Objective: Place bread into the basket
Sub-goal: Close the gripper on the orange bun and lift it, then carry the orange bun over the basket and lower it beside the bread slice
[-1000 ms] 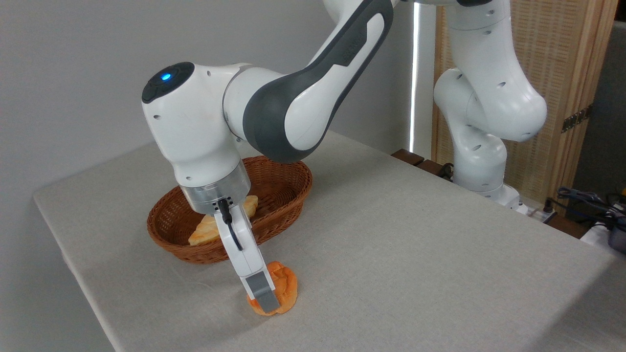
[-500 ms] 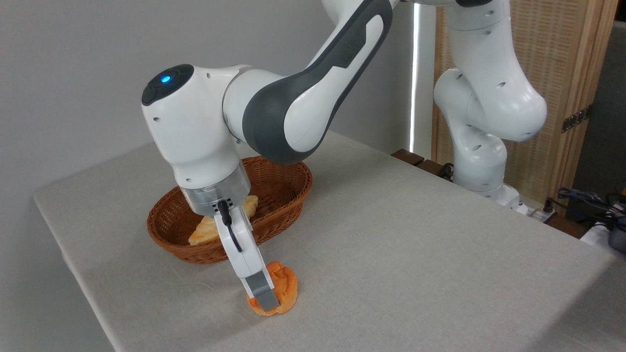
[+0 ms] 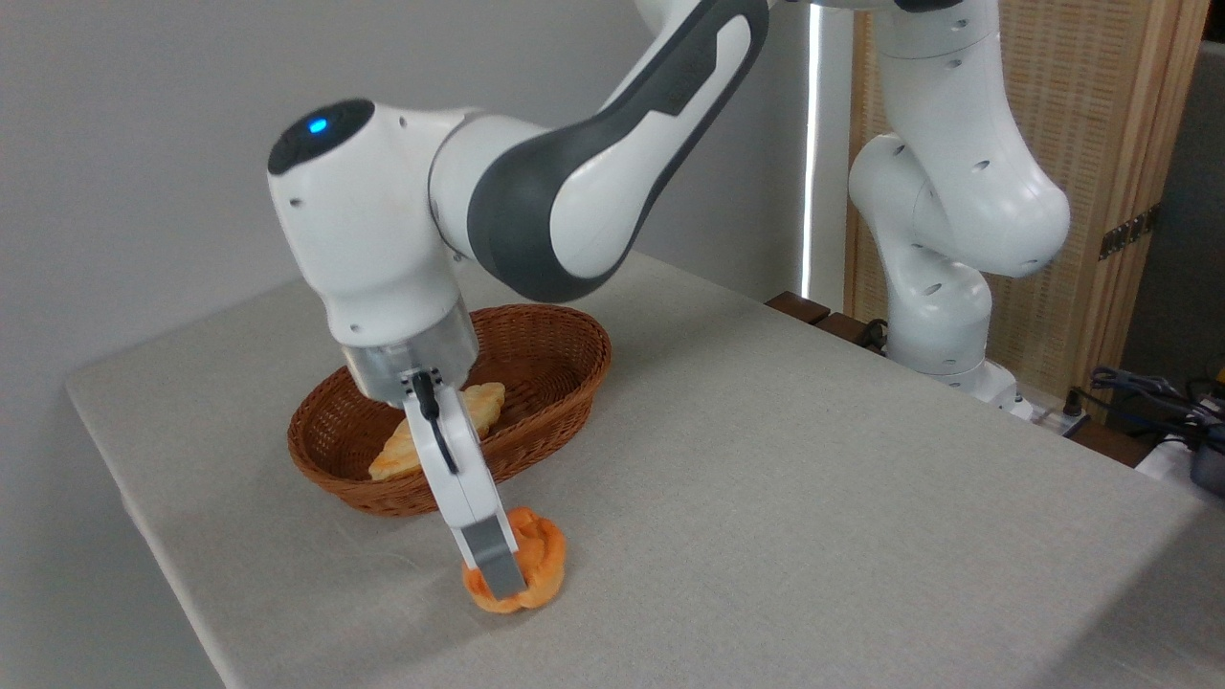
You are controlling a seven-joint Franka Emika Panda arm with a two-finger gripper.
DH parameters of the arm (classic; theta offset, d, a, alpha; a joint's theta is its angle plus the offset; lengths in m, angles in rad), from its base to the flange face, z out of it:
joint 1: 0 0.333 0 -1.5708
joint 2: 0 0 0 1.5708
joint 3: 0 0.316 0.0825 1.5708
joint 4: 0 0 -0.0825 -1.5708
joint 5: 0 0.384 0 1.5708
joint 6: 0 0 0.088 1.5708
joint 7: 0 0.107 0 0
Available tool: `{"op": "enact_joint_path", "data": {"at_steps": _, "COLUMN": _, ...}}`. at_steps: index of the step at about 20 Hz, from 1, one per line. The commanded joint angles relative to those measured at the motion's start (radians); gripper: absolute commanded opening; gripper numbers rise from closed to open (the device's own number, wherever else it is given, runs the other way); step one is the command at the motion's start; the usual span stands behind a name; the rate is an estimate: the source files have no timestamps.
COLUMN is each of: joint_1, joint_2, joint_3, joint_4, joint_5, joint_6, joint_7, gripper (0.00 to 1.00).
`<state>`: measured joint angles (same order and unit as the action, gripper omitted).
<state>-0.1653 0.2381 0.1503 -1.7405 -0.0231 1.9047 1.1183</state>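
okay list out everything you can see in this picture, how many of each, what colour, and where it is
bread: one, bright orange, on the table just in front of the basket, between the fingers
basket: one, reddish-brown wicker, table's left half
pastry: one, pale yellow, lying inside the basket
table: one, light grey cloth
screen: one, light wood, back right
cables: dark, far right
arm: one, white and grey
gripper: one, closed on the bread

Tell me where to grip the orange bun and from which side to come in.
Grip the bun across its rounded sides, low under the knotted top, coming down from above at the tilt the hand has now. It is small, round and lobed with no handle, so opposite flanks probably hold best. One finger already lies against its near side; the other is hidden.
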Motion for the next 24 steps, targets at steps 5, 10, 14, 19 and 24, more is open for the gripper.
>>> {"op": "enact_joint_path", "data": {"at_steps": 5, "joint_1": -0.017, "joint_2": -0.086, "joint_3": -0.024, "joint_4": 0.016, "joint_5": -0.103, "joint_6": -0.006, "joint_7": -0.057, "gripper": 0.61}}
{"op": "enact_joint_path", "data": {"at_steps": 10, "joint_1": -0.017, "joint_2": -0.120, "joint_3": -0.100, "joint_4": 0.019, "joint_5": -0.109, "joint_6": -0.009, "joint_7": -0.181, "gripper": 0.64}}
{"op": "enact_joint_path", "data": {"at_steps": 14, "joint_1": -0.017, "joint_2": -0.128, "joint_3": -0.182, "joint_4": 0.019, "joint_5": -0.109, "joint_6": -0.010, "joint_7": -0.325, "gripper": 0.67}}
{"op": "enact_joint_path", "data": {"at_steps": 19, "joint_1": -0.017, "joint_2": -0.125, "joint_3": -0.270, "joint_4": 0.018, "joint_5": -0.107, "joint_6": -0.016, "joint_7": -0.488, "gripper": 1.00}}
{"op": "enact_joint_path", "data": {"at_steps": 24, "joint_1": -0.017, "joint_2": -0.115, "joint_3": -0.336, "joint_4": 0.015, "joint_5": -0.109, "joint_6": -0.077, "joint_7": -0.586, "gripper": 1.00}}
